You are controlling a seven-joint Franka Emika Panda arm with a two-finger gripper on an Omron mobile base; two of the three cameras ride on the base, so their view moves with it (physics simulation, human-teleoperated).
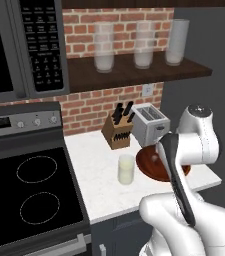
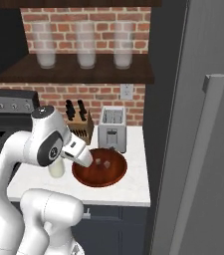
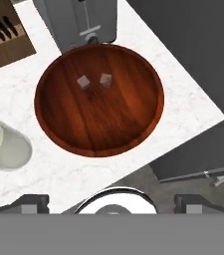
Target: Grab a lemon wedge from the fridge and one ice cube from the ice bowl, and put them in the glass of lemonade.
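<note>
Right now your tool (image 3: 111, 201) hangs above the ice bowl (image 3: 133, 129), its two dark fingertips (image 3: 31, 203) spread wide apart at the bottom of the hand view, nothing between them. Landmark is the ice bowl, on the white worktop (image 3: 183, 94).

Two ice cubes (image 3: 83, 82) lie apart from each other in the bowl's far half, toward the toaster (image 2: 112, 129) that stands just behind the rim. The knife block (image 2: 79, 125) is behind the bowl on the stove side. The glass of lemonade (image 1: 126, 169) stands just beside the bowl on that same side, upright, pale liquid in it. The fridge (image 2: 203, 149) is on the bowl's other side, door shut, long bar handle (image 2: 198, 149) facing you. No lemon wedge visible; likely behind that door.

Handling, my guess: a cube is small, hard, light and probably slippery, so it could squirt out of a pinch. Take one cube across two flat opposite faces, centred. Choose either one; with the gap between them you won't nudge the other. The glossy bowl may let the cube slide if you push it.

Arm pose: elbow folded high over the worktop edge, forearm reaching out across the bowl's near rim, wrist turned down so the hand looks almost straight into the bowl, well above the cubes.
</note>
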